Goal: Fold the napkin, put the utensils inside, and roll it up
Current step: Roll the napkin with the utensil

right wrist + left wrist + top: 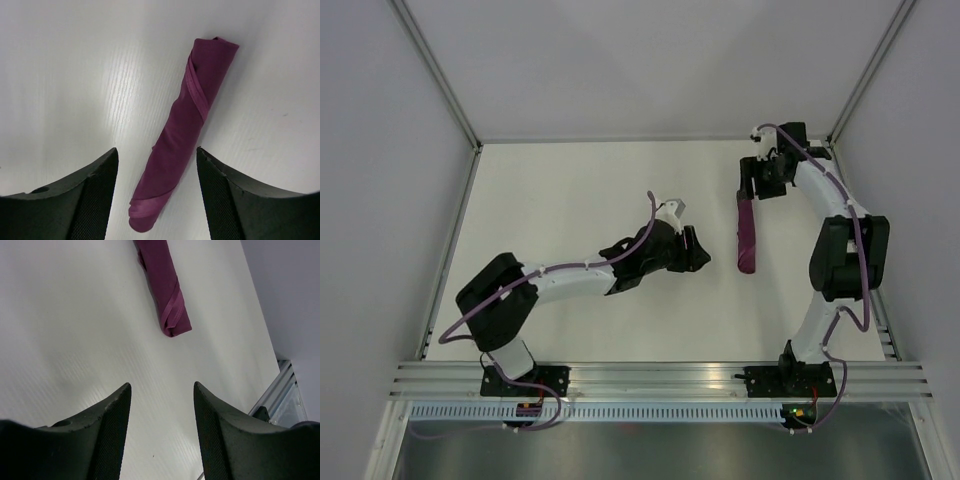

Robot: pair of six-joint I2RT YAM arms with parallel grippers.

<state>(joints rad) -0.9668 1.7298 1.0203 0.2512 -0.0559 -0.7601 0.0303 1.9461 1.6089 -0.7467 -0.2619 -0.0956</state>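
Lying on the white table (570, 200), the napkin (182, 130) is a tight, slender roll of deep magenta-purple cloth. It has a slight sheen, and a hem band crosses it diagonally like a spiral. One end is rounded and closed, and the other end shows the folded layers. The table surface is matte with fine parallel ridges. In the top view the roll stays on the right half of the table, with its length going from near to far. My right gripper (752, 185) hovers at the far end of the roll with its jaws apart. In its wrist view the rounded end appears between my two black fingers (92, 200), which have finely ribbed pads and clamp nothing. My left gripper (162, 390) is also spread apart and empty, near the other end of the roll but not touching it.
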